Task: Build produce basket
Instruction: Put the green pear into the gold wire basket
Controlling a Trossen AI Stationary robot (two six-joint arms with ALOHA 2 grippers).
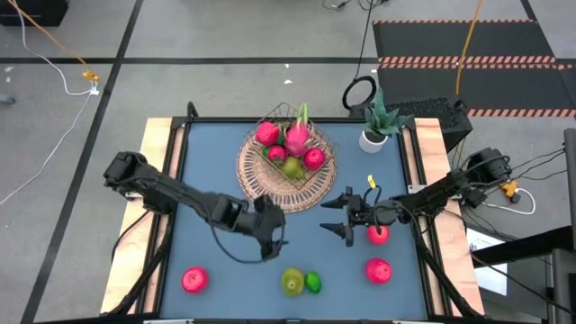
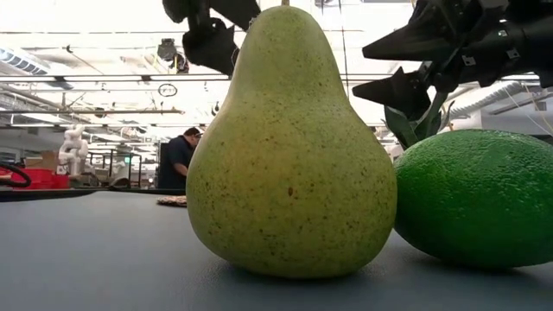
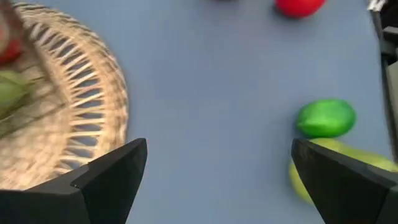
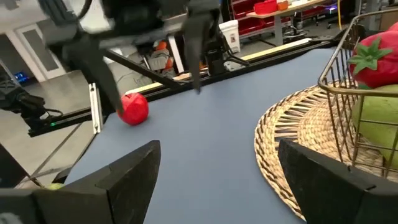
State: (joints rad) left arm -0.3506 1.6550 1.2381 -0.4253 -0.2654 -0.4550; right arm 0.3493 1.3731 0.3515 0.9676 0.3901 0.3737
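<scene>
Evidently both grippers hung empty, fingers apart: left gripper (image 1: 266,236) just off the basket (image 1: 256,175) rim, pear (image 1: 292,282) and lime (image 1: 312,283) on the worktop (image 1: 216,153) just beyond it; right gripper (image 1: 342,219) beside a red fruit (image 1: 378,235). We judged a hurried descent might roll the pear or clip the rim.

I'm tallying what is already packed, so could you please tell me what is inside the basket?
Inside the basket: three red or pink round fruits, a pink dragon fruit and a green fruit. Anything beneath that pile is covered and cannot be seen.
</scene>
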